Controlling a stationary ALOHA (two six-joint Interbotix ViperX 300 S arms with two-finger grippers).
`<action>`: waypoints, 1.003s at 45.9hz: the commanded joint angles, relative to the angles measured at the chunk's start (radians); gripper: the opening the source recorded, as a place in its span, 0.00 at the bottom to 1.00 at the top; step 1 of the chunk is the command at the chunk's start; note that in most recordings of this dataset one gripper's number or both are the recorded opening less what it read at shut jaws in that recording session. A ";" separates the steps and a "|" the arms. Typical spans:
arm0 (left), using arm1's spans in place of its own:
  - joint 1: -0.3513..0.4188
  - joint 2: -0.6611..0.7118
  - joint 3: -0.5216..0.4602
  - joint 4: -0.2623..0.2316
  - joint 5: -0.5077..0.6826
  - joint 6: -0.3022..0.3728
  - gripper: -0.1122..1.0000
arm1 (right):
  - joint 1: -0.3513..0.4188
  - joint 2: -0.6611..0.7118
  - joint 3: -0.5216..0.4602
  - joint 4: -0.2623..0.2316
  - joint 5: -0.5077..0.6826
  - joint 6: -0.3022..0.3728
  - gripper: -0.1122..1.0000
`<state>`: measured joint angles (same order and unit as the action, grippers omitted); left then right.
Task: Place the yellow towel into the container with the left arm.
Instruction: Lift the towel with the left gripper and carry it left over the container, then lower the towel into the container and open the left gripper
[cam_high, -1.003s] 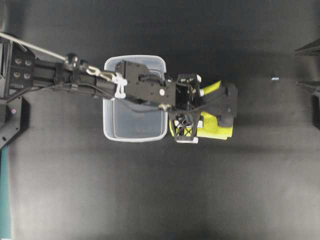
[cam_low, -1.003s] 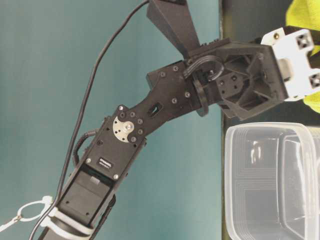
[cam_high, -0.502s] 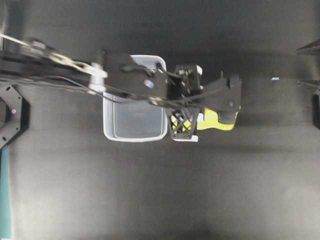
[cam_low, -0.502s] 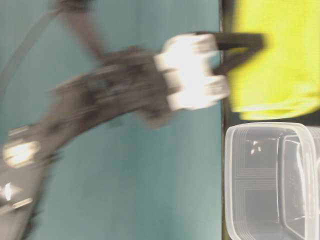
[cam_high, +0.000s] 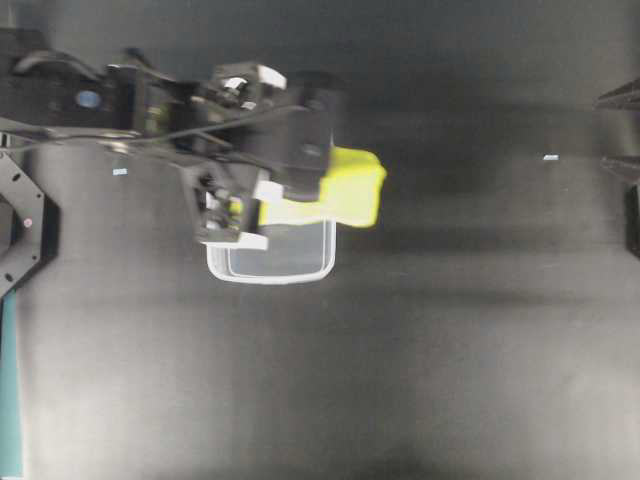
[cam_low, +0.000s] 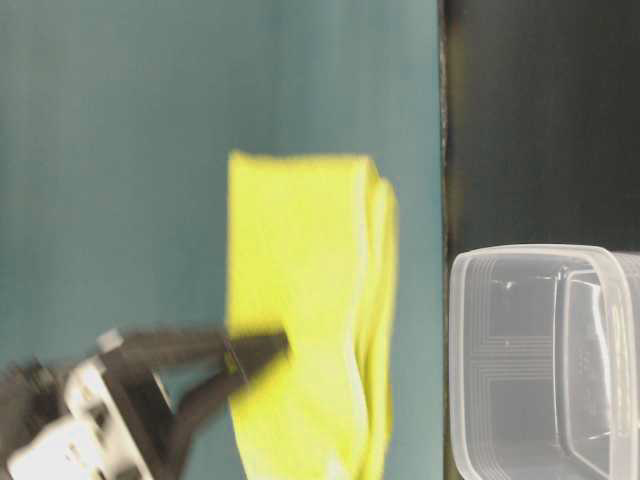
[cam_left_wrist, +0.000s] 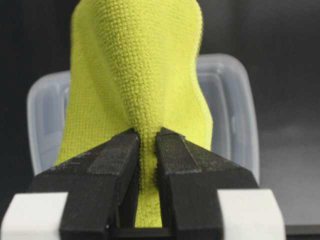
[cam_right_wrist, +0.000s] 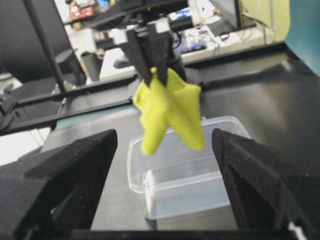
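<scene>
The yellow towel (cam_high: 335, 190) hangs bunched in the air from my left gripper (cam_high: 295, 190), which is shut on its upper fold. In the left wrist view the black fingers (cam_left_wrist: 120, 155) pinch a ridge of the yellow towel (cam_left_wrist: 140, 75), with the container (cam_left_wrist: 235, 110) below and behind it. The clear container (cam_high: 285, 262) rests on the black table, its far half hidden under the arm and cloth. From table level the yellow towel (cam_low: 300, 320) dangles beside and above the container (cam_low: 530, 350). My right gripper (cam_right_wrist: 162, 136) is open and empty, well off to the right.
Black table surface (cam_high: 450, 350) stretches all around the tub. The right arm's pointed fingers (cam_high: 615, 98) sit at the overhead view's right edge. A small white speck (cam_high: 549, 157) lies on the table near them.
The left gripper lifted the towel off the table to the right of the tub and swung it left. The towel now hangs over the tub's right rim. The right arm stayed put.
</scene>
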<state>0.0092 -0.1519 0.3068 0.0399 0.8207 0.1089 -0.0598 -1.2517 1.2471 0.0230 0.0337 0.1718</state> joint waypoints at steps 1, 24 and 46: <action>0.002 -0.058 0.052 0.003 -0.041 0.003 0.16 | -0.003 0.006 -0.012 0.003 0.000 0.002 0.77; 0.021 -0.054 0.169 0.003 -0.140 0.005 0.16 | -0.015 0.000 -0.015 0.003 0.000 0.000 0.77; 0.028 -0.020 0.256 0.003 -0.258 -0.006 0.57 | -0.015 0.000 -0.017 0.003 -0.002 0.000 0.77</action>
<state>0.0353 -0.1672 0.5522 0.0399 0.5783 0.1043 -0.0736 -1.2579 1.2471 0.0230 0.0383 0.1718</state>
